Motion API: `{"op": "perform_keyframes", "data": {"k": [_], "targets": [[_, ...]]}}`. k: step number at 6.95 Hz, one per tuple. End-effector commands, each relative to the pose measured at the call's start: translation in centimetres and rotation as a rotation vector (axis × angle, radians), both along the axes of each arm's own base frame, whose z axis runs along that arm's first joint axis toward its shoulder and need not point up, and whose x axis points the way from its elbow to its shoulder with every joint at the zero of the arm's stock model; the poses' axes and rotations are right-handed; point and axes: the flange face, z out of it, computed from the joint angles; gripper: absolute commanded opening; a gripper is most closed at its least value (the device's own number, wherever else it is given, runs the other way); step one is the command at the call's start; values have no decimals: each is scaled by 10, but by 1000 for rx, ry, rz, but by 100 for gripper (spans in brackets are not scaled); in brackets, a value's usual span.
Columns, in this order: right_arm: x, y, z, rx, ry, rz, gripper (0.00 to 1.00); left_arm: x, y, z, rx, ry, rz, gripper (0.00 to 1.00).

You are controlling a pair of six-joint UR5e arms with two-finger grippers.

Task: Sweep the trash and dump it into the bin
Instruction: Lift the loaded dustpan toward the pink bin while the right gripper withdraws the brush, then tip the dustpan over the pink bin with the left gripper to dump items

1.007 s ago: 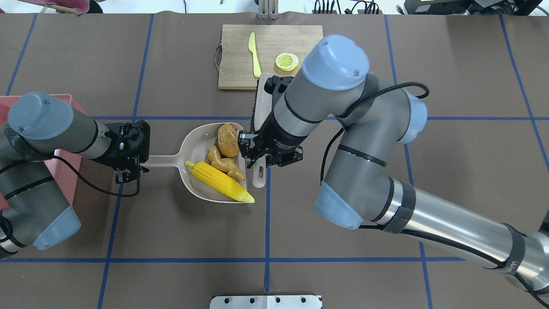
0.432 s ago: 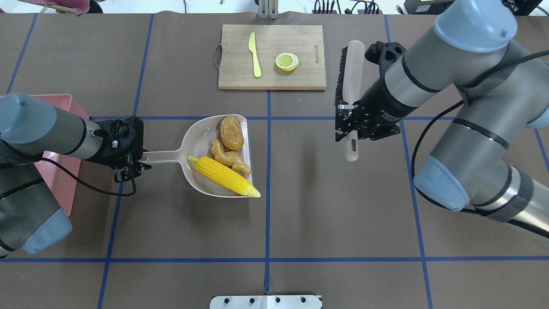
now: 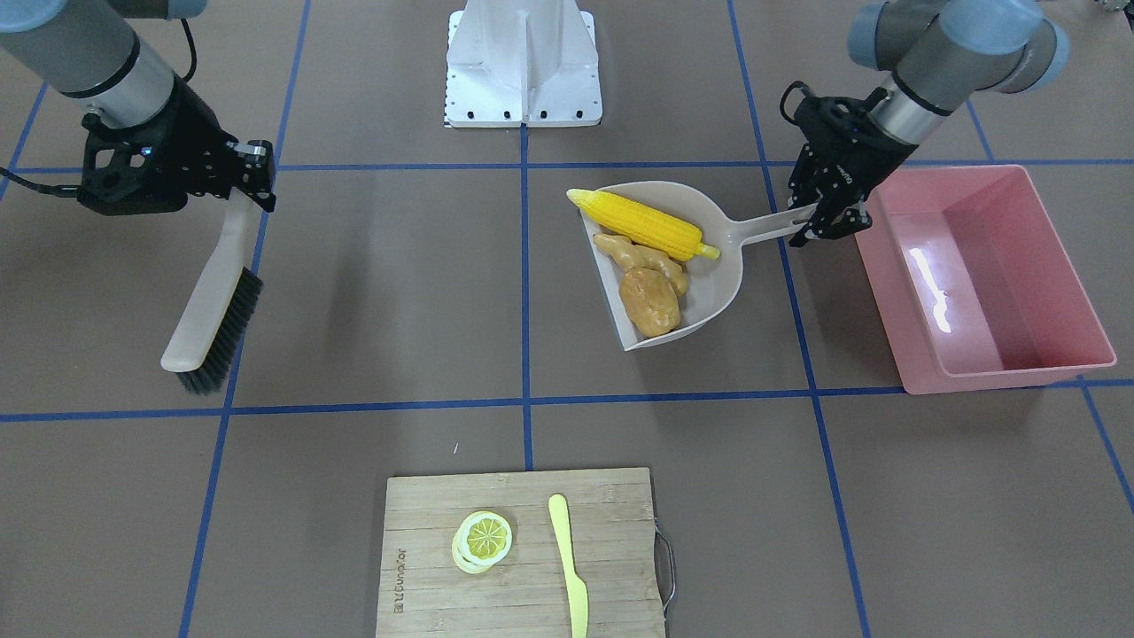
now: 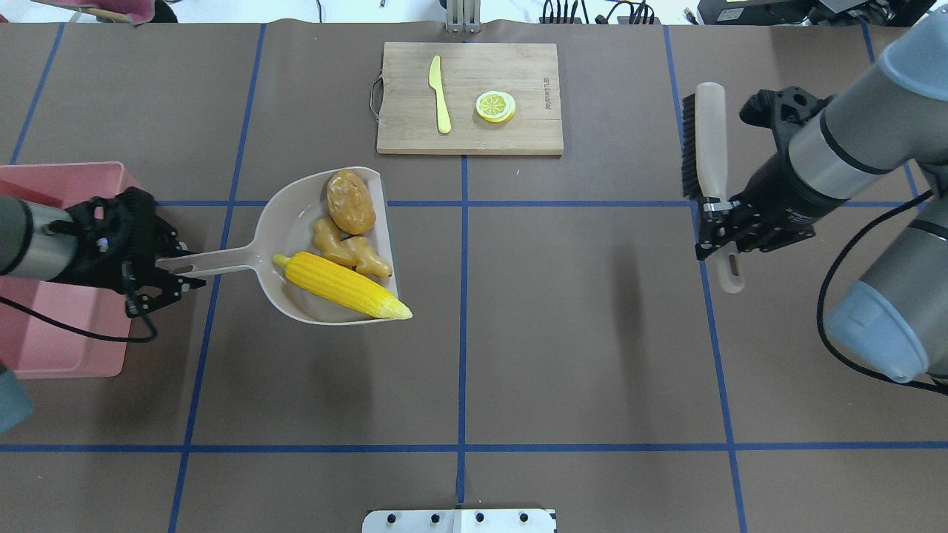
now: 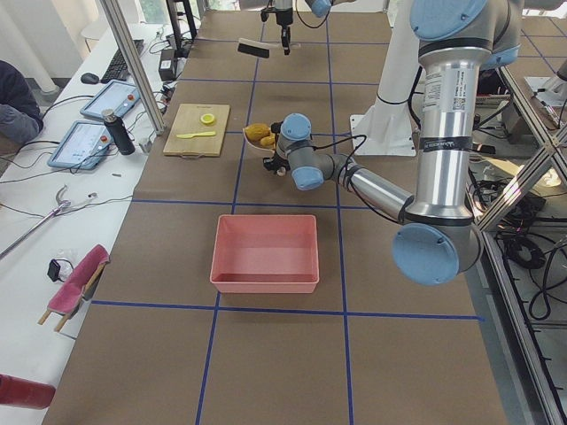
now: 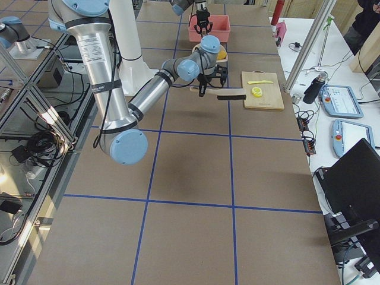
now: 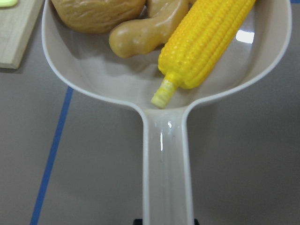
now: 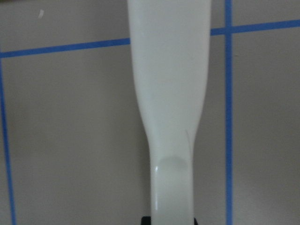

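The corn cob [image 4: 341, 286], the ginger root [image 4: 348, 252] and the brown potato lump [image 4: 351, 201] lie in a beige dustpan [image 4: 292, 222]. They also show in the left wrist view: corn [image 7: 206, 47], ginger [image 7: 145, 30], potato [image 7: 93, 11]. My left gripper [image 4: 167, 277] is shut on the dustpan's handle and holds the pan above the table, just right of the pink bin [image 4: 67, 326]. The bin's inside [image 3: 974, 266] holds nothing. My right gripper [image 4: 722, 226] is shut on the handle of a white brush [image 4: 709, 141], held off the table at the far right.
A wooden cutting board [image 4: 469, 44] at the table's far middle carries a lemon slice [image 4: 495, 106] and a pale yellow knife [image 4: 440, 95]. The robot's white base [image 3: 523, 62] stands at the near edge. Blue tape lines cross the brown table.
My left gripper has pulled the loaded dustpan left toward the bin and raised it. My right gripper has carried the brush away from the pan, far to the right.
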Motion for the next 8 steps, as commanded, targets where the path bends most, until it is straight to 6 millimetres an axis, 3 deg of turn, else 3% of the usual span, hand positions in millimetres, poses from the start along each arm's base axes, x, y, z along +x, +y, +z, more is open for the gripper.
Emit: {"op": "perform_keyframes", "data": {"k": [1, 2, 4, 6, 8], "targets": [[31, 19, 80, -4, 67, -100, 0, -123, 17, 48, -152, 35, -68, 0], [31, 27, 104, -50, 39, -163, 0, -187, 41, 82, -243, 55, -115, 0], [35, 35, 141, -87, 50, -213, 0, -256, 106, 144, -361, 63, -149, 0], [26, 27, 183, -136, 72, -248, 0, -283, 116, 177, -416, -6, -191, 0], [21, 21, 206, -149, 89, -257, 0, -338, 124, 219, -404, -202, -136, 0]]}}
